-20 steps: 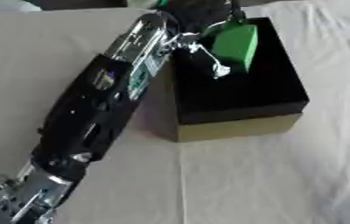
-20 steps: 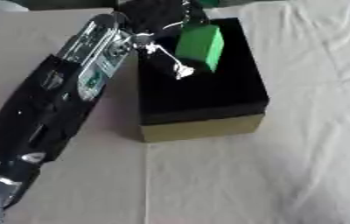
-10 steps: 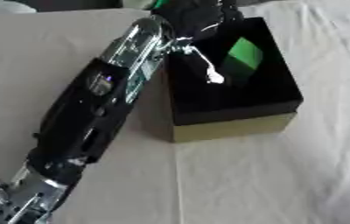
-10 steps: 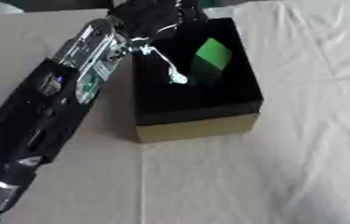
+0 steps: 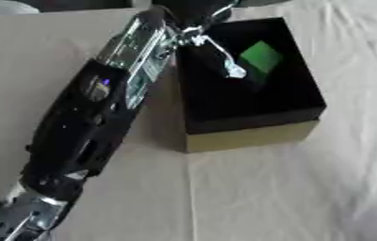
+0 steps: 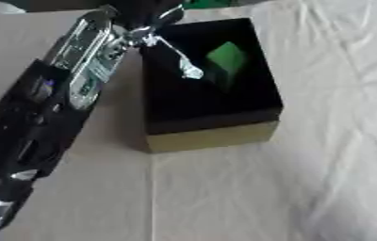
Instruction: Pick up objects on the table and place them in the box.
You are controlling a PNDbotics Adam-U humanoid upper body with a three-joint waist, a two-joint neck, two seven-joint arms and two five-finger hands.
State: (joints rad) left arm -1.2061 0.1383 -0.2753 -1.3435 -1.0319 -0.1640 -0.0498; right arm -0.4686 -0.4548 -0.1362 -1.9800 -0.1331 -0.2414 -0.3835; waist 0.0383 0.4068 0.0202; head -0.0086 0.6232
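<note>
The green block [image 5: 262, 56] is lying inside the black box [image 5: 249, 136], looking light, rigid, graspable across flat faces. The left hand [image 5: 193, 10] is hovering at the far-left rim; its fingers are spread.

Surface [image 5: 249, 197]: covered by pale beige-white cloth, filling nearly whole view. Cloth [image 6: 340, 94]: creased and wrinkled at right side, smoother at left. Straight fold line [image 5: 188, 202] runs toward near edge. Dark band [image 5: 76, 4] visible beyond far edge of surface; detail indistinct. Lighting: soft, even, weak shadows.
</note>
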